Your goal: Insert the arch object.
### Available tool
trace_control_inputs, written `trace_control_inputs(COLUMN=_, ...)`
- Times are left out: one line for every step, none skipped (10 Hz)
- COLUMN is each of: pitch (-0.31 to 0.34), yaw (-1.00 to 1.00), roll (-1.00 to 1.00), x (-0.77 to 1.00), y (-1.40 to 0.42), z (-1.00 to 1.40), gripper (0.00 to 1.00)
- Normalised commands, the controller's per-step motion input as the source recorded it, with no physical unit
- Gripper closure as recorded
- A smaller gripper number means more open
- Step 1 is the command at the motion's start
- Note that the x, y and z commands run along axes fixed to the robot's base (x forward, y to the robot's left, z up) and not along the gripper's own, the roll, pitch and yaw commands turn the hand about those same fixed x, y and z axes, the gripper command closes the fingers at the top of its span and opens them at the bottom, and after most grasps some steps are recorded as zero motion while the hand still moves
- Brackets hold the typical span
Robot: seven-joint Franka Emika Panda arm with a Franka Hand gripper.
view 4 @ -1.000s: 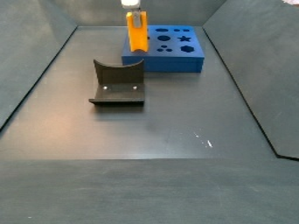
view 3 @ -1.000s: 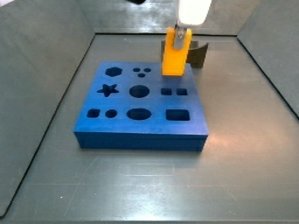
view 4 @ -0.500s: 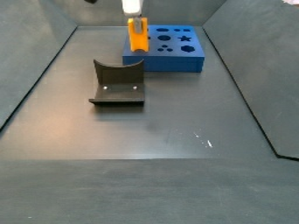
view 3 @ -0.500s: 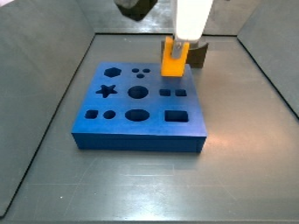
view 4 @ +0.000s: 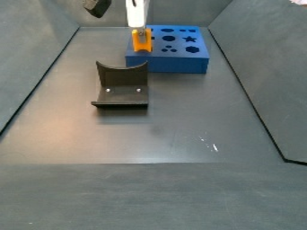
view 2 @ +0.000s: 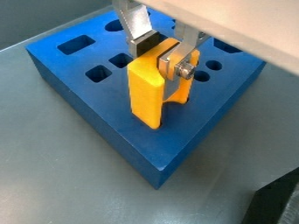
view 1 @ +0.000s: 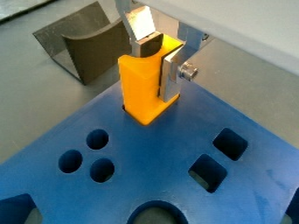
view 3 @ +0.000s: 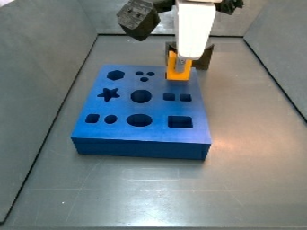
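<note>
The grey floor (view 4: 180, 171) carries the blue board (view 3: 120, 135) with shaped holes, which lies at 12 o'clock in a side view (view 4: 192, 61) and fills most of both wrist views (view 1: 152, 166) (view 2: 82, 79). The fixture (view 4: 120, 85), a dark bracket with a curved cut-out, stands on the floor at 8 o'clock from the board and apart from it; it also shows behind the board's 1 o'clock corner (view 3: 206, 58) and beyond the board in a wrist view (view 1: 82, 48). The gripper (view 3: 188, 40) hangs over that 1 o'clock corner, pointing straight down. Both wrist views (view 1: 160, 57) (view 2: 162, 54) show its silver fingers (view 1: 142, 42) clamped on the upper end of the arch object (view 1: 142, 87). The arch object, an orange piece, stands upright (view 2: 146, 92) with its lower end in a hole at the board's edge; only a short orange length shows above the board in both side views (view 3: 178, 66) (view 4: 142, 42).
</note>
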Motion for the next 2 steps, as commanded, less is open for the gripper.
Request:
trace_control_inputs(pitch=-0.113, yaw=0.0, roll=-0.04, x=-0.01, y=0.03, z=0.0, gripper=1.0)
trace_control_inputs(pitch=0.0, yaw=0.0, roll=0.0, x=0.0, y=0.0, z=0.0, gripper=1.0)
